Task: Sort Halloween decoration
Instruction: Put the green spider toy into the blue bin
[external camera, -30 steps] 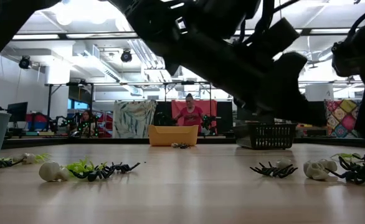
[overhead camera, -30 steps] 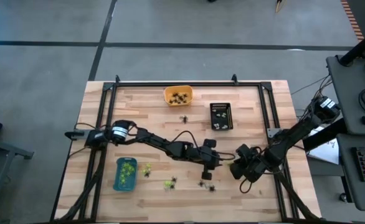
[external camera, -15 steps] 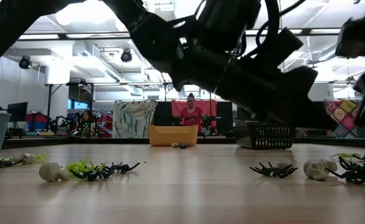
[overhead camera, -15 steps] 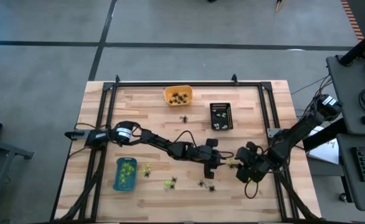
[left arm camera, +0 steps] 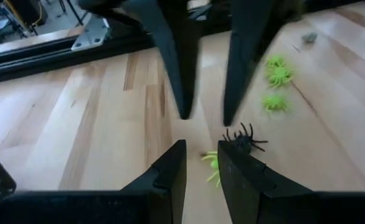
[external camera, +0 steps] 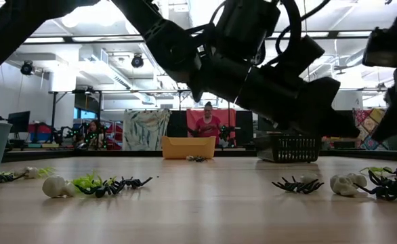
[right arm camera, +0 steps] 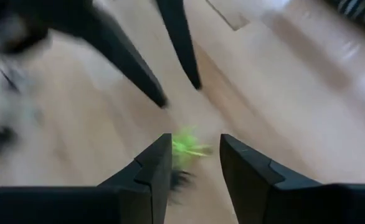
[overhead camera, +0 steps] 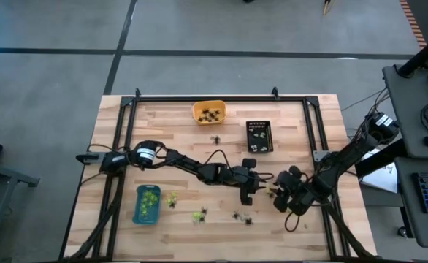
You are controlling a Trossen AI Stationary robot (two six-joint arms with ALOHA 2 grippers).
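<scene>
Looking from above, both arms reach toward the same spot near the middle of the wooden table (overhead camera: 302, 117), so that their tips almost face each other: the left gripper (overhead camera: 247, 193) comes from the left side and the right gripper (overhead camera: 278, 196) from the right, with a small lime-green trinket (overhead camera: 270, 193) between them. The sorting is partly done, I think, because the blue tray (overhead camera: 146, 204) already holds green pieces, the orange tray (overhead camera: 208, 112) holds black ones and the black tray (overhead camera: 258, 136) holds whitish ones, while other trinkets lie loose on the wood near the front. In the low view the dark arms hang above the table and several pieces rest on it: black spiders (external camera: 297, 184), a whitish piece (external camera: 55, 187) and green ones (external camera: 90, 181); a person (external camera: 206, 123) stands far behind in the room. In the left wrist view the left arm's two fingers (left arm camera: 170, 177) stand a little apart with nothing between them, and just ahead lie a green piece (left arm camera: 211, 163) and a black spider (left arm camera: 243, 142); the other arm's two fingers point down opposite. In the right wrist view the right fingers (right arm camera: 154, 168) stand open on both sides of a green piece (right arm camera: 187, 145), not yet closed on it, which seems a preparation to pick it.
</scene>
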